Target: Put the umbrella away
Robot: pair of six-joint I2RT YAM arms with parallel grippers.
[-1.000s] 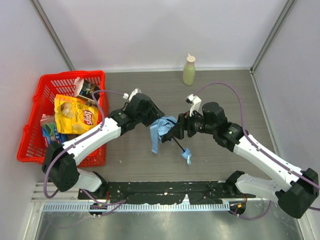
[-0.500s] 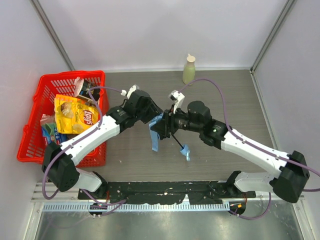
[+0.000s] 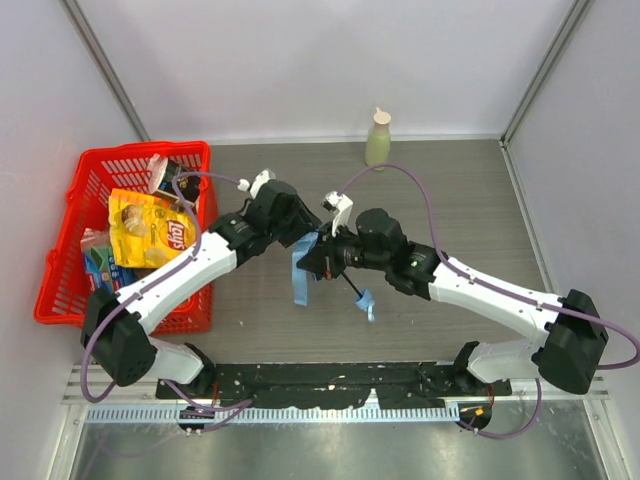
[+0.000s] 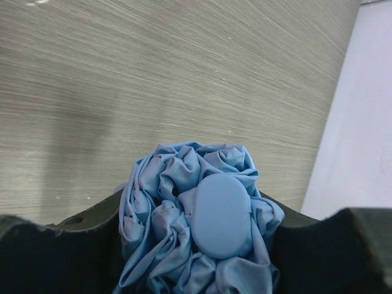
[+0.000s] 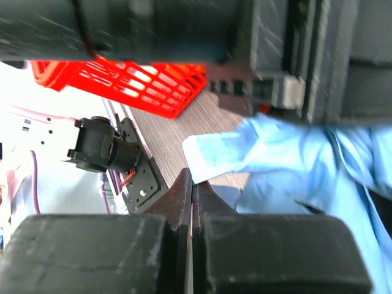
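Observation:
The umbrella (image 3: 300, 272) hangs over the middle of the table, a sky-blue bundle with its strap dangling down. Its thin black shaft (image 3: 351, 288) slants to the small light-blue handle (image 3: 366, 303) lower right. My left gripper (image 3: 304, 232) is shut on the bunched fabric. In the left wrist view the umbrella (image 4: 165, 202) with its oval blue cap (image 4: 220, 214) fills the gap between the dark fingers (image 4: 55, 245). My right gripper (image 3: 318, 258) sits right beside the bundle, jaws pressed together. Its tips (image 5: 192, 181) meet the edge of the blue strap (image 5: 220, 153); whether they pinch it I cannot tell.
A red basket (image 3: 60, 300) holding a yellow chips bag (image 3: 150, 228) and other packets stands at the left, with the left arm passing beside it. A pale green bottle (image 3: 378, 140) stands upright at the back wall. The arms' black base rail (image 3: 330, 380) runs along the near edge.
My right arm swung left up to the umbrella, and its jaws went from wide open to shut. The left gripper kept its hold and shifted slightly left with the bundle.

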